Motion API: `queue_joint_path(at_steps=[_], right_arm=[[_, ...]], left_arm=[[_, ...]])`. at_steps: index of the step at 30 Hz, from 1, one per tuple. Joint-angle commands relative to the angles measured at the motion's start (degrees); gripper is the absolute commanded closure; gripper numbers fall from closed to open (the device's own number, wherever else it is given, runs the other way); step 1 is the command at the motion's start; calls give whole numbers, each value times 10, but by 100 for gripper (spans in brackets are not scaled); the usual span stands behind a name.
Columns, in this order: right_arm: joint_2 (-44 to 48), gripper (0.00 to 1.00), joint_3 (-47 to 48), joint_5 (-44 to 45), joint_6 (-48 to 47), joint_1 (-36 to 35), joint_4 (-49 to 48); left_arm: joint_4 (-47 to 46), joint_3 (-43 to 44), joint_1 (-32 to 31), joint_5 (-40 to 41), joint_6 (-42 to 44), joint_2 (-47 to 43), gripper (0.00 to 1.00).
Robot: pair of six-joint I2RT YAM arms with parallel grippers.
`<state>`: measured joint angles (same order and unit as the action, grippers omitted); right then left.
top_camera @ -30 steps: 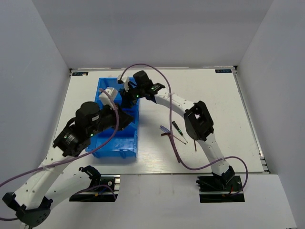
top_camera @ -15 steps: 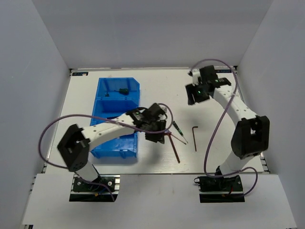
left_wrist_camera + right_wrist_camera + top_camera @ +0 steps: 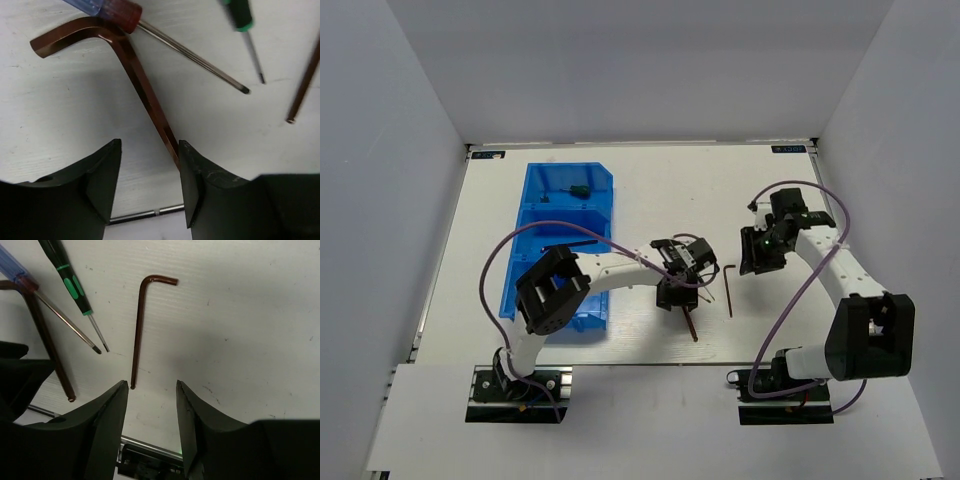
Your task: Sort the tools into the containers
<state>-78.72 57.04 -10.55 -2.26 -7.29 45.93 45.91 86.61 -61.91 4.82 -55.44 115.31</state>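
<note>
My left gripper point(image 3: 149, 145) is open just above the table, over the long arm of a reddish-brown hex key point(image 3: 135, 75); that arm runs down against my right finger's inner edge. A blue-handled screwdriver point(image 3: 117, 10) lies across the key's bend, with a green-handled one point(image 3: 241, 15) beside it. My right gripper point(image 3: 151, 385) is open and empty, and a second hex key point(image 3: 136, 335) ends just off its left fingertip. In the top view both grippers, left point(image 3: 672, 295) and right point(image 3: 757, 262), hang at mid-table, right of the blue bin point(image 3: 532, 185).
A stubby green-handled screwdriver point(image 3: 578, 188) lies in the bin's far compartment. The second hex key point(image 3: 729, 292) lies between the two grippers. The table's near edge rail point(image 3: 150, 445) shows at the bottom of my right wrist view. White walls close in the table on three sides.
Both arms left the bin. The left swung right to the tools at mid-table and opened. The right went to the far right, then came down beside the second hex key, open.
</note>
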Motion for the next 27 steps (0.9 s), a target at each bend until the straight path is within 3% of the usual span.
queue_joint_path(at_steps=[1,8,14,17,22,25,27], right_arm=[[23,51,-17,-30,6,12,-19],[37,51,-29,-49,-2,30,-22],[40,48,-47,-70,-28,37,-8],[48,47,-58,-81,-32,37,-9],[45,47,-56,-87,-25,39,-11],[36,47,-54,-95,-20,39,-9],[31,47,-49,-105,-20,37,-3]], left_arm=[[1,15,-8,30,-38,2,41],[1,40,-20,69,-63,46,44],[61,59,-20,76,-75,102,51],[61,3,-20,71,-80,107,61],[12,-96,-20,56,-85,84,89],[12,-101,-20,51,-85,90,100],[17,-95,-20,62,-66,90,100]])
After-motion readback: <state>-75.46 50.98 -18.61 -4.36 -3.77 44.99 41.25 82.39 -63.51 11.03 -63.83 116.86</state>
